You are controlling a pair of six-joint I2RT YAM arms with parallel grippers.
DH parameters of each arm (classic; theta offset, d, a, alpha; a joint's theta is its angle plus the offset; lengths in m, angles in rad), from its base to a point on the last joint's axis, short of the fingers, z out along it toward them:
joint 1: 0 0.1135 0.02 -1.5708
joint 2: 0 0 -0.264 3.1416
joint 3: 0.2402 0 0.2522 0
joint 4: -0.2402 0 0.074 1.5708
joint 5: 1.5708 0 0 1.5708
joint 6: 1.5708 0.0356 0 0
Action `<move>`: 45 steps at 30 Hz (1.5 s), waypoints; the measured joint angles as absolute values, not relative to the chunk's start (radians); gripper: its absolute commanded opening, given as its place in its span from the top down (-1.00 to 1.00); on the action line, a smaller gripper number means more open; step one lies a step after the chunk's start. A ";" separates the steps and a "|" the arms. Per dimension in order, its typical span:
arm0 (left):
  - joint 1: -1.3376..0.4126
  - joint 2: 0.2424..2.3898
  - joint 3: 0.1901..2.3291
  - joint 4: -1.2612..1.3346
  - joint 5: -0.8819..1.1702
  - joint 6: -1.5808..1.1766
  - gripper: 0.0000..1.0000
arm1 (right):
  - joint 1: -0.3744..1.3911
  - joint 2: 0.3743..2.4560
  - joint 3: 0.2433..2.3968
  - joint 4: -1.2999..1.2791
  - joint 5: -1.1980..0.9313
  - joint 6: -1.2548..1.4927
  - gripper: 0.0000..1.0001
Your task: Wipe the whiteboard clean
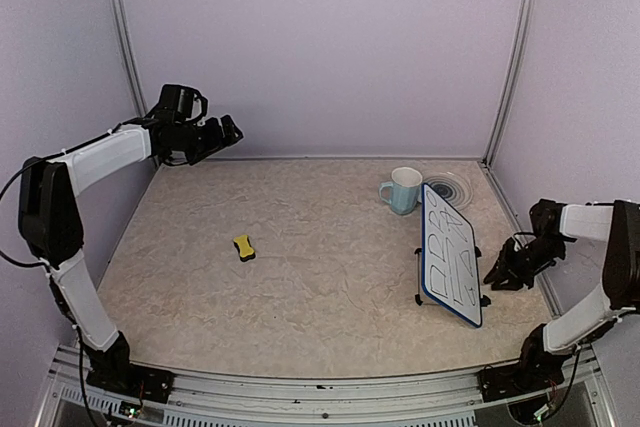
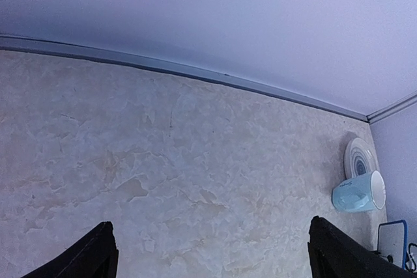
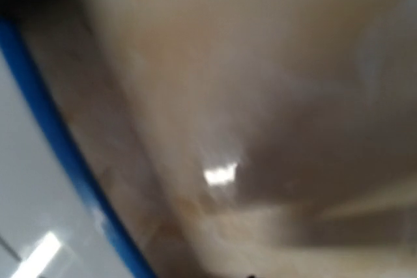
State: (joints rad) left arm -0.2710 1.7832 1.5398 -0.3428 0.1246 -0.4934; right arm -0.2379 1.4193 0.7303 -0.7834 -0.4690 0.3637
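Note:
The whiteboard (image 1: 450, 253), blue-rimmed with black scribbles, stands tilted on black feet at the right of the table. My right gripper (image 1: 507, 272) is low beside the board's right edge; I cannot make out how its jaws stand. The right wrist view is blurred and shows only the blue rim (image 3: 57, 140) and tabletop, no fingers. A small yellow sponge eraser (image 1: 244, 247) lies left of centre, far from both grippers. My left gripper (image 1: 218, 135) is raised at the far left, open and empty; its fingers (image 2: 98, 252) sit wide apart over bare tabletop.
A light blue mug (image 1: 403, 190) and a ringed plate (image 1: 449, 187) stand behind the board at the back right; the mug (image 2: 359, 193), the plate (image 2: 359, 157) and a board corner (image 2: 393, 240) also show in the left wrist view. Purple walls enclose the table.

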 measured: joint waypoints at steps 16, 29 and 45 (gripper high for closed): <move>-0.278 1.790 1.539 -0.313 0.127 -0.527 -0.98 | -0.026 1.347 0.552 -0.723 -0.566 0.516 1.00; -0.285 1.792 1.538 -0.300 0.128 -0.538 -0.98 | 0.144 1.244 0.596 -0.797 -0.514 0.553 0.41; -0.288 1.792 1.526 -0.265 0.141 -0.543 -0.98 | 0.478 1.123 0.632 -0.871 -0.343 0.477 0.22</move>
